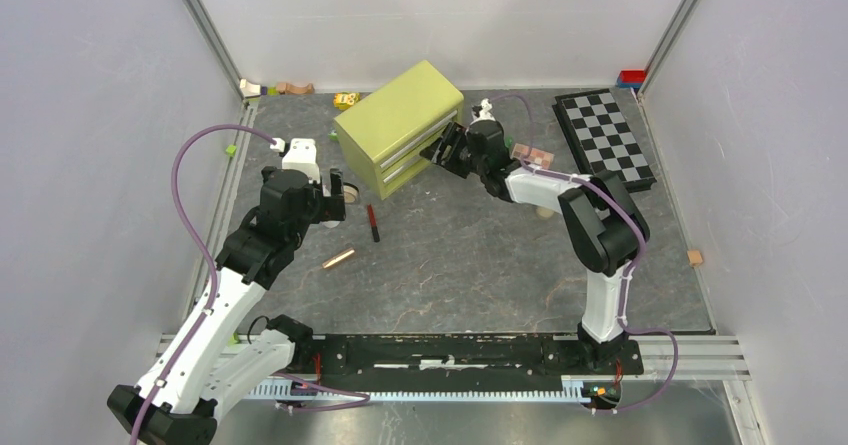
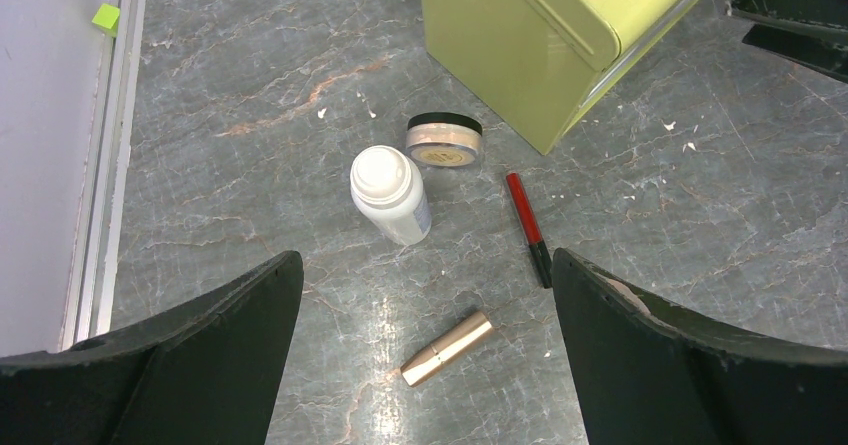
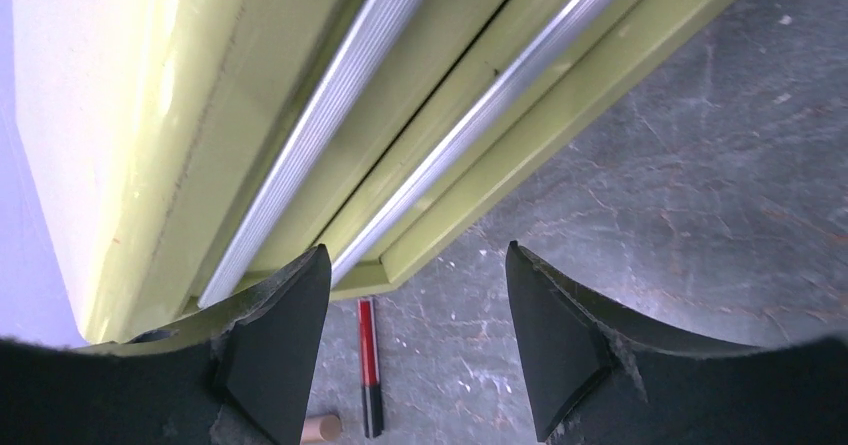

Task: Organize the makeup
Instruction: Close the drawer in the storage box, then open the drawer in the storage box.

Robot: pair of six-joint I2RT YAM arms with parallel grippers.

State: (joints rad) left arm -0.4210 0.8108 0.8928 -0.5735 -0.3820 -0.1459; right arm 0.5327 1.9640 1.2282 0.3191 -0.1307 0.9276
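Observation:
In the left wrist view a white bottle (image 2: pixel 390 195) stands beside a round tan compact (image 2: pixel 444 140). A red-black pencil (image 2: pixel 527 227) and a rose-gold tube (image 2: pixel 447 348) lie on the table. My left gripper (image 2: pixel 425 265) is open and empty above them. In the top view it (image 1: pixel 335 189) hovers left of the pencil (image 1: pixel 374 222) and the tube (image 1: pixel 338 258). My right gripper (image 1: pixel 444 152) is open and empty at the drawer front of the yellow-green box (image 1: pixel 400 125). The pink-brown palette (image 1: pixel 530 152) lies behind the right arm.
The box's two shut drawers with metal handles (image 3: pixel 330 105) fill the right wrist view, and the pencil (image 3: pixel 369 365) lies below them. A chequered board (image 1: pixel 603 137) lies at back right. Small toy blocks (image 1: pixel 270 88) sit along the back wall. A green block (image 1: pixel 231 149) lies at left.

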